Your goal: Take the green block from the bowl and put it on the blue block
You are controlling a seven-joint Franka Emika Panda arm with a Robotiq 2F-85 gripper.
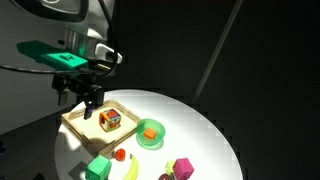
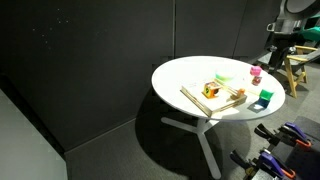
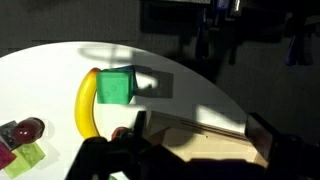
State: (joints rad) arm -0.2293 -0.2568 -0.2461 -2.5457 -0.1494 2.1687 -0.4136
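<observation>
Evidently empty, the gripper (image 1: pixel 90 100) hung over the table's edge beside the wooden tray (image 1: pixel 84 125) with its 2 fingers spread apart. Well apart from it, the green block (image 1: pixel 98 168) sat on the table (image 1: pixel 210 130) just beside a banana (image 1: pixel 130 168), outside the bowl (image 1: pixel 141 132).

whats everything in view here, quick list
table: 1, white, round, holds everything
tray: 1, wooden, on the table to the side of the end effector
cube: 1, orange and red, in the tray
bowl: 1, green, beside the tray
orange piece: 1, orange, in the bowl
green block: 1, green, on the table beside the banana
banana: 1, yellow, near the table edge
pink block: 1, magenta, near the table edge
end effector: 1, dark, above the table edge beside the tray, open
</observation>
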